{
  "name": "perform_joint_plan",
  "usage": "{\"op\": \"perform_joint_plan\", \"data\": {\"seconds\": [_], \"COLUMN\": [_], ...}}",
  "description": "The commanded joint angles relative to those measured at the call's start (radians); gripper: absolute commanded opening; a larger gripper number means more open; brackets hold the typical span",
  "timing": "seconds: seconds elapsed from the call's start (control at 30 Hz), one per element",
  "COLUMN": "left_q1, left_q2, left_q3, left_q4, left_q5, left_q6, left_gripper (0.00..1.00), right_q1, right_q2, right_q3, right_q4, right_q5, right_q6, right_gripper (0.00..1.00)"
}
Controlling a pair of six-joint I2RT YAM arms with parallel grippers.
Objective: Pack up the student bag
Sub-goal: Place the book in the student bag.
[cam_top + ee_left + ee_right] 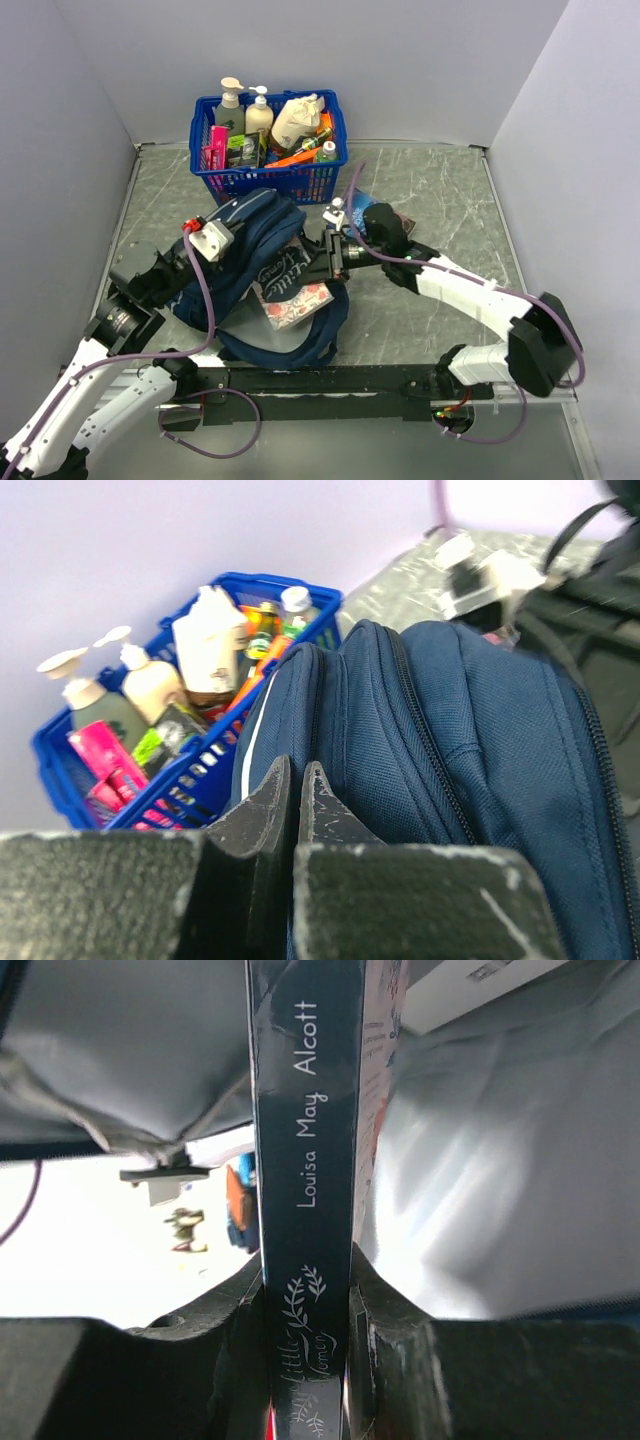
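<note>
**Entry: bag packing, one book in hand**

*Hazards, left to right*
- Left pincer [297, 775]: jaws fully together at the upper rim of the bag [250, 225]. Whether cloth is caught between them cannot be told. If it does hold the rim and slips, the mouth would likely sag shut.
- Bag: navy and slumped on the desk [440, 190] between the two arms, with pale lining showing at its mouth. The walls are soft, so a push could shove the whole bag leftward rather than admit anything.
- Book [305, 1110]: dark spine, lying partly inside the mouth. A corner may snag on lining or zip.
- Right pincer [307, 1270]: partly open and clamped across the book's spine. The hold sits at one end only, so the book could pivot or slide out if its far end catches.

*Edges and room, left to right*
- Left wall [60, 180]: near the left arm, with little room for swinging.
- Basket [268, 97]: full of bottles, just behind the bag and possibly touching it. Driving the bag away from the arms risks knocking it.
- Right of the right arm: bare desk up to the right wall [570, 150], the widest room for backing out.
</note>
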Motion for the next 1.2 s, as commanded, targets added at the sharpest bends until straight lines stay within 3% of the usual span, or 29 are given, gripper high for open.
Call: {"op": "perform_joint_plan", "data": {"seconds": [0.0,0.37,0.53,0.57,0.77,0.9,1.07,1.13,1.17], "left_q1": [-0.003,-0.005,-0.004,-0.005,-0.005,-0.004,-0.005,-0.007,-0.005], "left_q2": [-0.027,-0.032,-0.03,-0.033,-0.036,-0.021,-0.015,-0.015,-0.016], "left_q3": [0.022,0.008,0.019,0.019,-0.009,-0.019,-0.046,-0.044,-0.044], "left_q4": [0.203,0.171,0.184,0.192,0.263,0.279,0.284,0.283,0.286], "left_q5": [0.092,0.161,0.148,0.138,0.077,0.04,0.017,0.011,0.003], "left_q6": [0.022,0.002,-0.021,-0.027,-0.121,-0.203,-0.246,-0.24,-0.228], "left_gripper": [0.01,0.01,0.01,0.01,0.01,0.01,0.01,0.01,0.01], "right_q1": [0.036,0.054,0.067,0.07,0.1,0.156,0.186,0.205,0.212], "right_q2": [0.065,0.296,0.308,0.296,0.196,0.208,0.334,0.389,0.403], "right_q3": [0.021,0.001,0.047,0.047,0.016,0.042,0.13,0.154,0.192], "right_q4": [0.361,0.571,0.433,0.33,0.187,0.195,0.324,0.361,0.358], "right_q5": [-0.066,0.062,0.187,0.223,0.525,0.746,0.799,0.793,0.787], "right_q6": [0.188,0.398,0.386,0.357,0.352,0.364,0.43,0.432,0.415], "right_gripper": [0.0,0.0,0.0,0.0,0.0,0.0,0.0,0.07,0.26]}}
